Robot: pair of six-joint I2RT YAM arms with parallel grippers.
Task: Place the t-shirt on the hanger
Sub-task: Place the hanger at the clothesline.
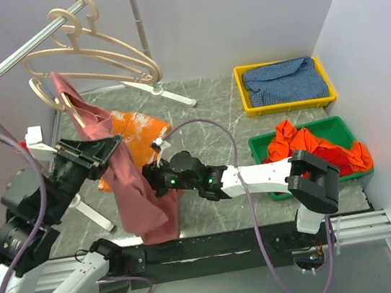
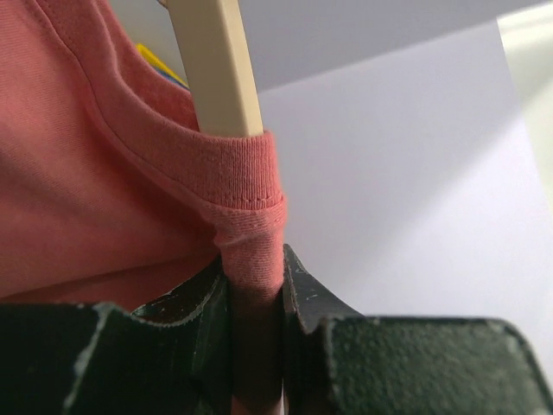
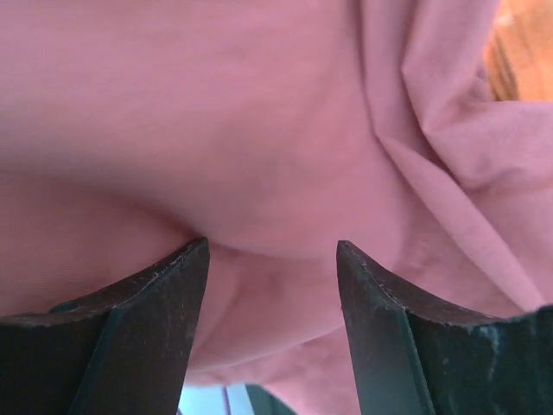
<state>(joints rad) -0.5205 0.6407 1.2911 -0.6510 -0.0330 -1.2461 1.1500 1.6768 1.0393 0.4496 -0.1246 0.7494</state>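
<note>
The dusty-rose t-shirt (image 1: 140,191) hangs in a long fold from a pale beige hanger (image 1: 44,95) at the left end of the rail. In the left wrist view the hanger's beige arm (image 2: 216,69) passes through the ribbed collar (image 2: 242,173). My left gripper (image 2: 257,285) is shut on that collar just below the arm; from above, the left gripper (image 1: 112,147) sits at the shirt's upper edge. My right gripper (image 1: 150,178) is pressed into the hanging cloth lower down. Its jaws stand open, with pink fabric (image 3: 259,130) bulging between the fingertips (image 3: 272,251).
Two more beige hangers (image 1: 106,53) hang on the metal rail (image 1: 22,50). An orange cloth (image 1: 138,129) lies on the table behind the shirt. A yellow bin (image 1: 248,103) holds blue cloth. A green bin (image 1: 331,127) holds a red-orange garment (image 1: 304,142).
</note>
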